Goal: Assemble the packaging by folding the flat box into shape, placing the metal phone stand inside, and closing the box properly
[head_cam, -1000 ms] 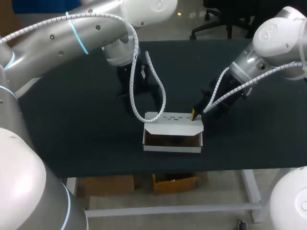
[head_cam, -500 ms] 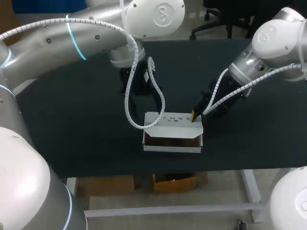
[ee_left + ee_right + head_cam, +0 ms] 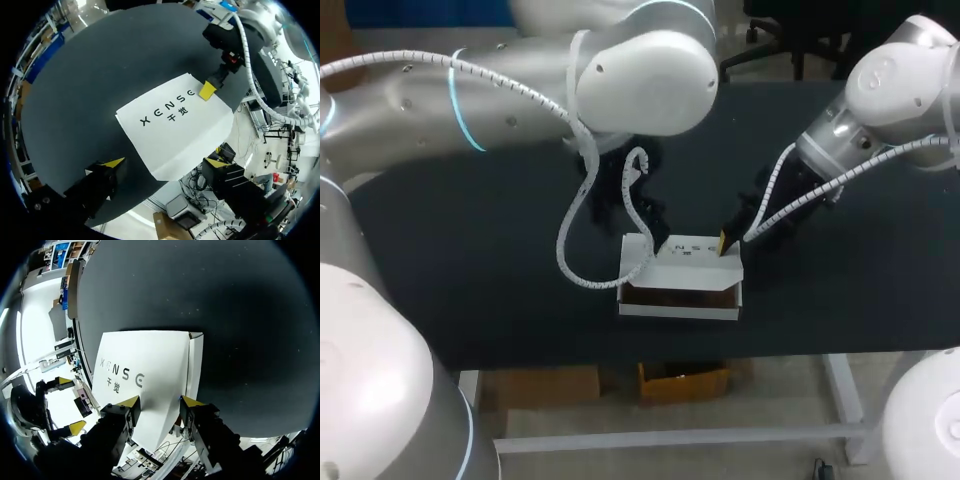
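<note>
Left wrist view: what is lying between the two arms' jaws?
In that view, the white box, printed lid up, on the dark table. The left gripper, jaws open, hangs at its near corner; the right gripper meets its far edge.

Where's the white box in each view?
Head view: white box just below centre, between the two arms.
Left wrist view: ahead of the left gripper, top face toward the camera.
Right wrist view: directly at the right gripper, extending ahead of it.
Shared landmark: the dark print on the box's top.
</note>
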`<action>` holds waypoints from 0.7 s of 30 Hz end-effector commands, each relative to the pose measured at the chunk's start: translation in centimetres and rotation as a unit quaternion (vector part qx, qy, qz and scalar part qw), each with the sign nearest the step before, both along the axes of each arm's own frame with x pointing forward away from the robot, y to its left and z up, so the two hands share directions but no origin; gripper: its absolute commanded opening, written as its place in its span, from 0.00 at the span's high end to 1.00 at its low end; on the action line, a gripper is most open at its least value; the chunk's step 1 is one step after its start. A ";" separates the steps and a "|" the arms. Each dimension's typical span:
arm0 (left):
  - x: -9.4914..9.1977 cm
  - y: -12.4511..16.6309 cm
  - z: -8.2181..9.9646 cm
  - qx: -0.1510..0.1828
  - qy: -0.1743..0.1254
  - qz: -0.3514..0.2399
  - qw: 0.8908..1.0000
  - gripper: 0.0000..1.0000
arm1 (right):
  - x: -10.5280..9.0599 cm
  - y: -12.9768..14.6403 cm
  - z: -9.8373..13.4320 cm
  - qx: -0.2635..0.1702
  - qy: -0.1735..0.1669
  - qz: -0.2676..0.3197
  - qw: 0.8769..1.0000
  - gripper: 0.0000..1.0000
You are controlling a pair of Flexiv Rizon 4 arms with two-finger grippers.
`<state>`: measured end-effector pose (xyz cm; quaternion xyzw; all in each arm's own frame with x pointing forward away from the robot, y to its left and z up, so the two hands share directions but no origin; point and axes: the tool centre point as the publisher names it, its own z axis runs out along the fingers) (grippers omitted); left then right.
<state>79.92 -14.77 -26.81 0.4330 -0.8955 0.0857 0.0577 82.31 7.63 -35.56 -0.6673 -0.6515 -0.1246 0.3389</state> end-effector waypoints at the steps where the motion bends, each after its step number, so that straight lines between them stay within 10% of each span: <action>1: -1.7 -0.8 -0.1 0.020 -0.085 -0.038 0.995 0.00 | -0.2 0.1 0.0 -0.001 -0.001 -0.001 1.000 0.51; 21: -4.1 -0.9 -1.8 0.055 -0.148 -0.128 0.979 0.00 | 0.2 0.0 0.0 -0.005 0.002 -0.004 1.000 0.51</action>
